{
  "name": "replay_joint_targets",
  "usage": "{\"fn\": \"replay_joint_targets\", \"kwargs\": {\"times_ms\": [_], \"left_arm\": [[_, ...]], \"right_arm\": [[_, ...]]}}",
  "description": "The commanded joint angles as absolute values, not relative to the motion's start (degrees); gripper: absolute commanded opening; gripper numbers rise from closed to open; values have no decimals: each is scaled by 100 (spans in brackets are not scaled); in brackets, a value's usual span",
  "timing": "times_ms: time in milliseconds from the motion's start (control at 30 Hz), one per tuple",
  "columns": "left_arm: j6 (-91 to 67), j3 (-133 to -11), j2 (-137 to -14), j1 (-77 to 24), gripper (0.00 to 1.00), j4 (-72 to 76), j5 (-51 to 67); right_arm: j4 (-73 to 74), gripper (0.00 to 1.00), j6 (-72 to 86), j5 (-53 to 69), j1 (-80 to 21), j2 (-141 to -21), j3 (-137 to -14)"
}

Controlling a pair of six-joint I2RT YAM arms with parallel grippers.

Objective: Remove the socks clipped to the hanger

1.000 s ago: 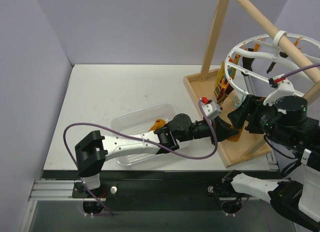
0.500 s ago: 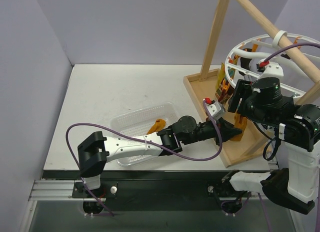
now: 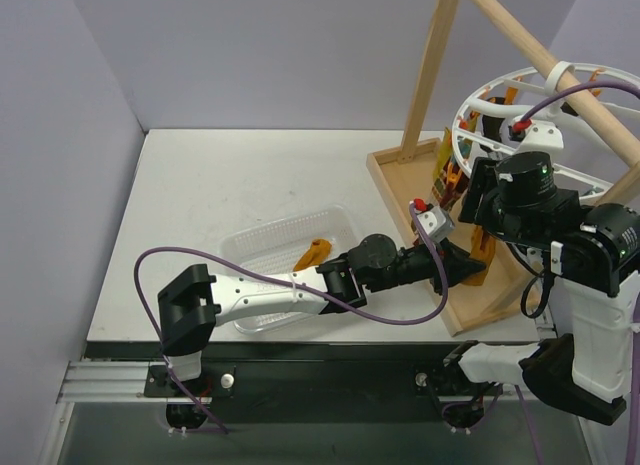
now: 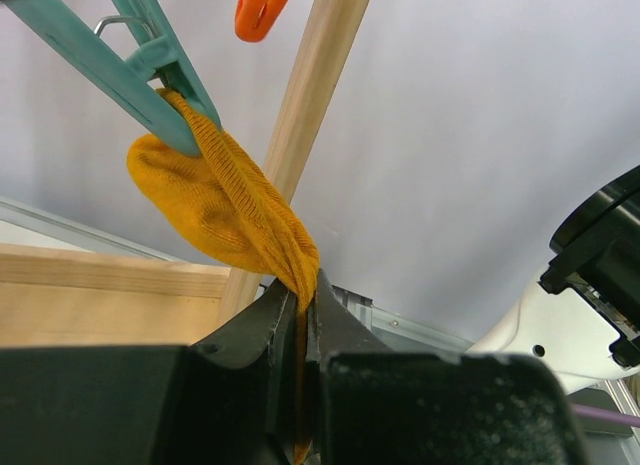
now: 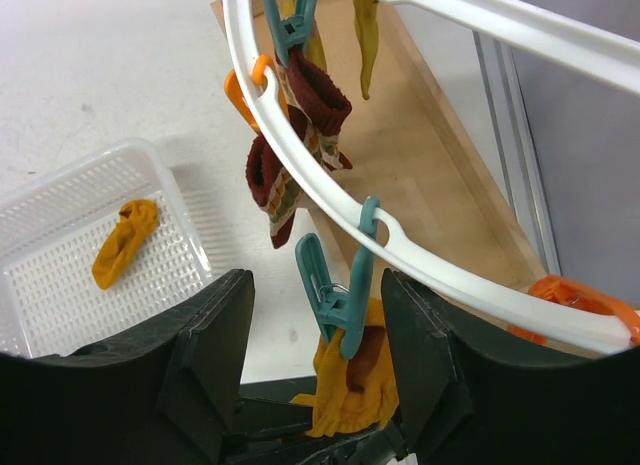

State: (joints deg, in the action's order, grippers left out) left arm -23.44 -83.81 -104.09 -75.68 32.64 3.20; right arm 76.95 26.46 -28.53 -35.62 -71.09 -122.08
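One mustard sock [image 4: 220,200] hangs from a teal clip [image 4: 150,75] on the white hanger [image 5: 470,290], its lower end clamped in our left tool [image 4: 305,300]. Our right tool [image 5: 318,285] stands apart on either side of that clip. If we tug before the clip is squeezed, we judge the hanger could swing or the sock stretch. The basket [image 5: 60,285] on the tabletop [image 3: 230,175] holds one yellow sock [image 5: 122,243].

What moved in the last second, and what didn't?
The right arm turned, bringing the right gripper left to the hanger, open astride the teal clip. The left gripper kept its hold on the mustard sock, edging slightly right. The basket and loose sock stayed put.
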Motion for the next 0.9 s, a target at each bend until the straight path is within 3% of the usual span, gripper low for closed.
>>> {"fn": "replay_joint_targets", "kwargs": {"times_ms": [0,200,600,700,800,867], "left_arm": [[-2329,-8727,-10424,-7638,5,3278,308],[-2338,-8736,-10433,-7655,5,3261,360],[-2373,-8649,-10389,-7673,4,3243,360],[-2373,-8640,-10389,-7673,4,3234,369],[-2355,-8648,-10389,-7673,4,3226,387],[-2338,-8648,-10380,-7673,4,3191,395]], "right_arm": [[7989,55,2470,-3023,-3568,-7067,-11945],[7884,54,2479,-3050,-3577,-6943,-11575],[7489,41,2356,-3506,-3577,-6856,-11243],[7278,27,2347,-3586,-3577,-6689,-11084],[7094,4,2364,-3577,-3568,-6548,-10943],[7049,0,2373,-3595,-3568,-6495,-10916]]}}
